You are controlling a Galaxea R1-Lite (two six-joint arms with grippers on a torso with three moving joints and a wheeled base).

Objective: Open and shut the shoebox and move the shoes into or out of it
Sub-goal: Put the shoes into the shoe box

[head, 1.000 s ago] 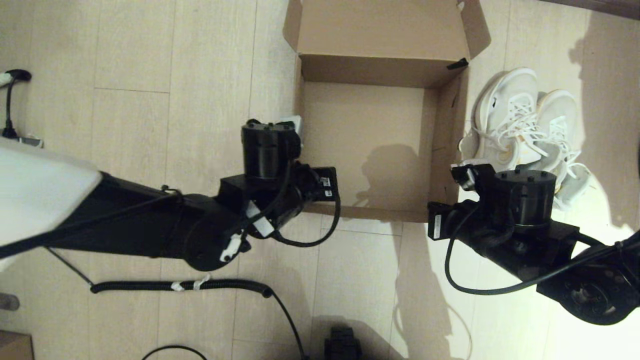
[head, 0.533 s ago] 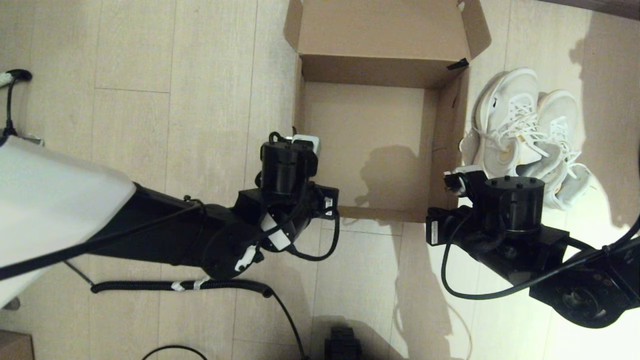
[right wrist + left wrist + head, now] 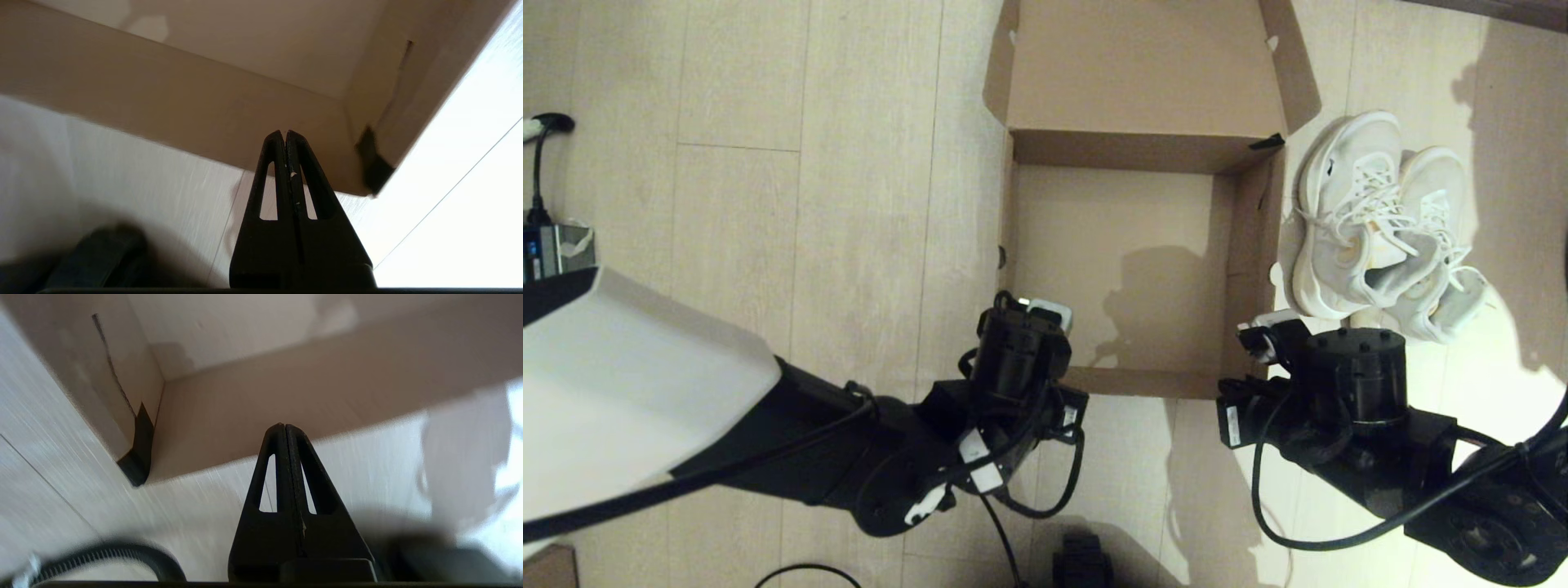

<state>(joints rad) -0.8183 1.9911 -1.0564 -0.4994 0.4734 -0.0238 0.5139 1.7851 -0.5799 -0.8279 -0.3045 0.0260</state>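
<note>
The shoebox (image 3: pixel 1131 382) stands open and empty on the pale floor, its flap lid (image 3: pixel 1143 65) folded back at the far side. The white sneakers (image 3: pixel 1372 220) lie side by side on the floor just right of the box, outside it. My left gripper (image 3: pixel 284 426) is shut on nothing, low to the floor at the box's near left corner, where a dark tape patch (image 3: pixel 139 457) shows. My right gripper (image 3: pixel 284 134) is shut and empty at the near right corner, beside the other tape patch (image 3: pixel 372 167). In the head view both wrists hide the fingers.
A black cable (image 3: pixel 1005 531) runs over the floor under my left arm. A dark object (image 3: pixel 1082 567) sits at the near edge. A device with a cord (image 3: pixel 547 245) lies at the far left. Bright light falls on the floor at the right.
Both arms have drawn back toward me, the left one also moving right. The shoebox has slid a little nearer to me. The shoes have stayed in place.
</note>
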